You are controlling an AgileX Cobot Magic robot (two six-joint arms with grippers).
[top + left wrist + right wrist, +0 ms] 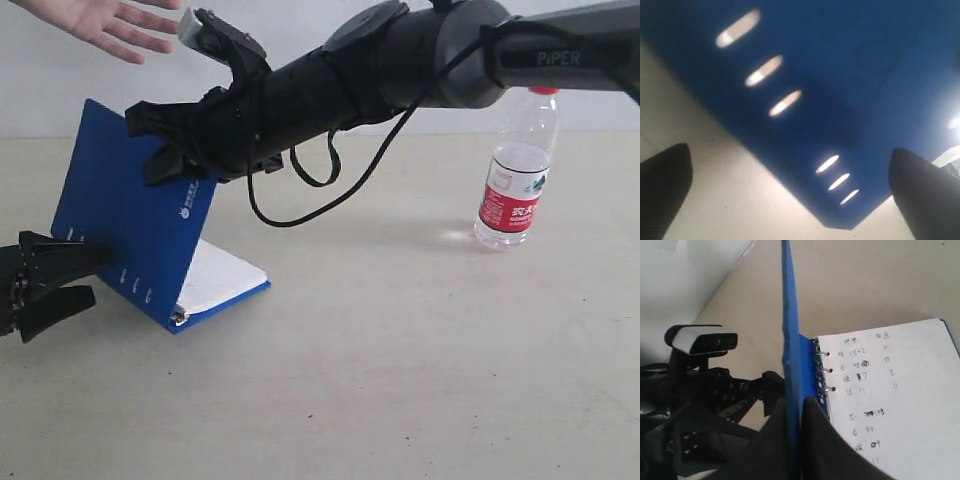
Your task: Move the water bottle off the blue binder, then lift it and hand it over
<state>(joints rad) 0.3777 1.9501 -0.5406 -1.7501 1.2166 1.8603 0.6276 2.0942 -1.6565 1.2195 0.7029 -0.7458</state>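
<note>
The water bottle stands upright on the table at the right, red cap on top, clear of both grippers. The blue binder sits at the left with its cover raised steeply and its white pages lying on the table. My right gripper reaches across and is shut on the cover's upper edge; in the right wrist view its fingers press both sides of the blue cover. My left gripper is open at the spine edge, and the cover's outer face fills its view.
An open human hand hovers, palm out, at the top left above the binder. A black cable loops under the right arm. The left arm's wrist camera shows behind the cover. Handwritten pages lie flat.
</note>
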